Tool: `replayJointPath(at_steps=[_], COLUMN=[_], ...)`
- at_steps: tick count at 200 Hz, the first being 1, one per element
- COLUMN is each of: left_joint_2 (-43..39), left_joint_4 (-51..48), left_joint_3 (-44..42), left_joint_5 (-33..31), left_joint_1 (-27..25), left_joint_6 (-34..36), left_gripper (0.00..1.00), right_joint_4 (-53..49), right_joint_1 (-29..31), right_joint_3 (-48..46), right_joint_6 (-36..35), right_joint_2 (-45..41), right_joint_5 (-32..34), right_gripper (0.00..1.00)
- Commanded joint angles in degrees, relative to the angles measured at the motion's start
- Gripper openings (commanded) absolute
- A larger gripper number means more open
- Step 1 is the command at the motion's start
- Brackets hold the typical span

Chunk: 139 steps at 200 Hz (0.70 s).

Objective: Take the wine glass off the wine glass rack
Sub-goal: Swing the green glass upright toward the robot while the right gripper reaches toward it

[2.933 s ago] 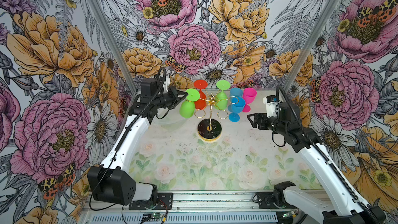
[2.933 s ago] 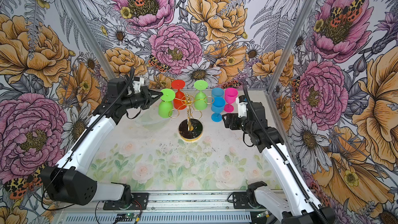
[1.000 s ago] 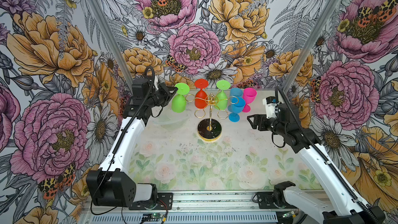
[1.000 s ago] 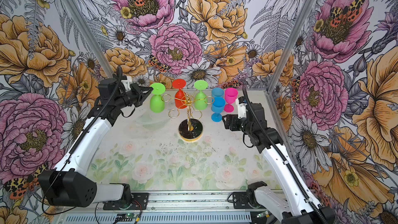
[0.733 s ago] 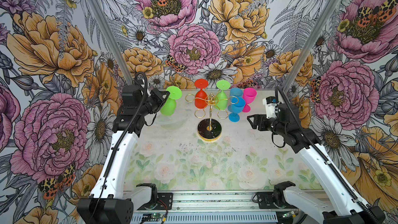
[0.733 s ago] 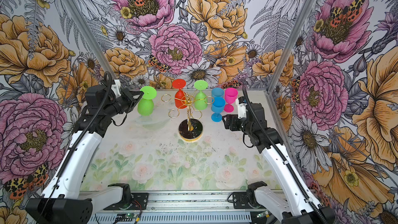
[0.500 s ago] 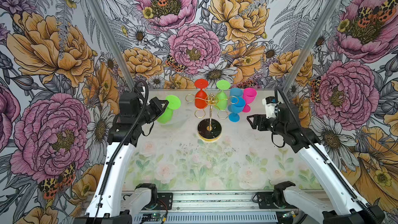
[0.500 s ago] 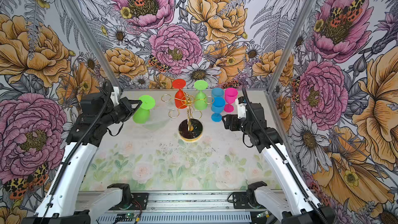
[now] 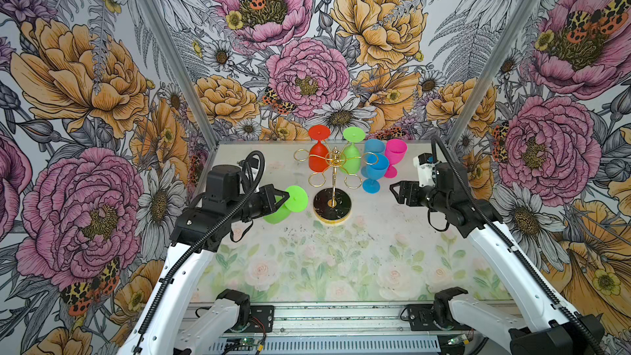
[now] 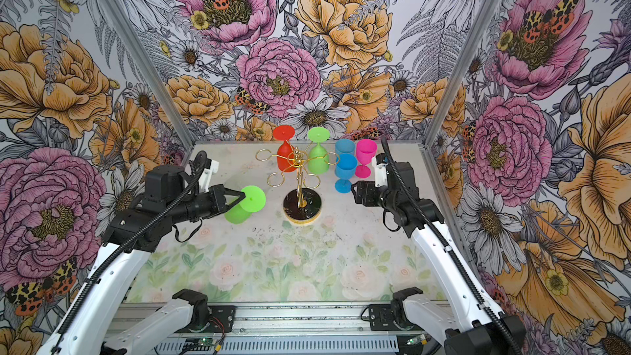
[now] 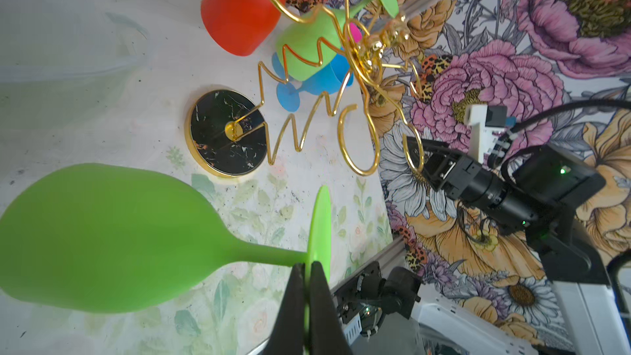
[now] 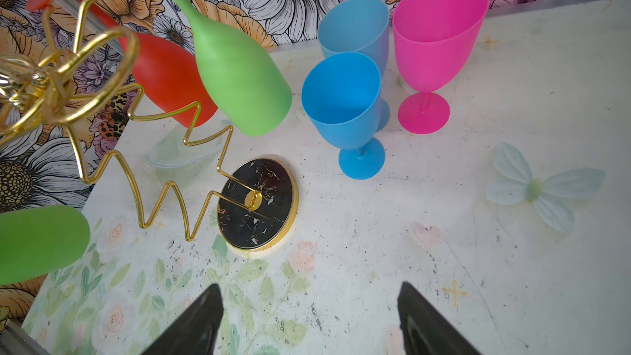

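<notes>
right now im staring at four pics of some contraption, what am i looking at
Two robot arms with pincer grippers work at a table. Two pictures look down from overhead; two come from wrist cameras. The gold wine glass rack stands mid-table, a red glass and a green glass hanging upside down on it. Two blue glasses and a pink glass stand beside it. The left gripper pinches the foot of another green wine glass, off the rack. The right gripper is open, empty.
</notes>
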Motion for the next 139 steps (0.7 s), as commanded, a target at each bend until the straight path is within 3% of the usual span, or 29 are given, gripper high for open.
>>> replayJointPath(at_steps=[1,72,139], left_joint_2=[1.1,5.8,7.6], left_joint_4=[-0.6,0.7,18.8], left_joint_3=[2.4,3.1,-1.4], left_joint_5=[-2.5,-9.8,-18.5], left_joint_1=[-6.5,-24.0,-38.3], left_joint_6=[3.8,7.3,12.6], left_gripper=[0.0,0.0,0.0], right_joint_4=[1.0,-2.8,-14.3], right_joint_1=[0.0,0.1,0.8], right_joint_3=[1.0,0.6,6.8], right_joint_6=[1.2,2.3,1.2], right_joint_2=[0.0,0.1,4.8], right_joint_5=[0.5,2.4,4.5], right_gripper=[0.81,0.81,0.8])
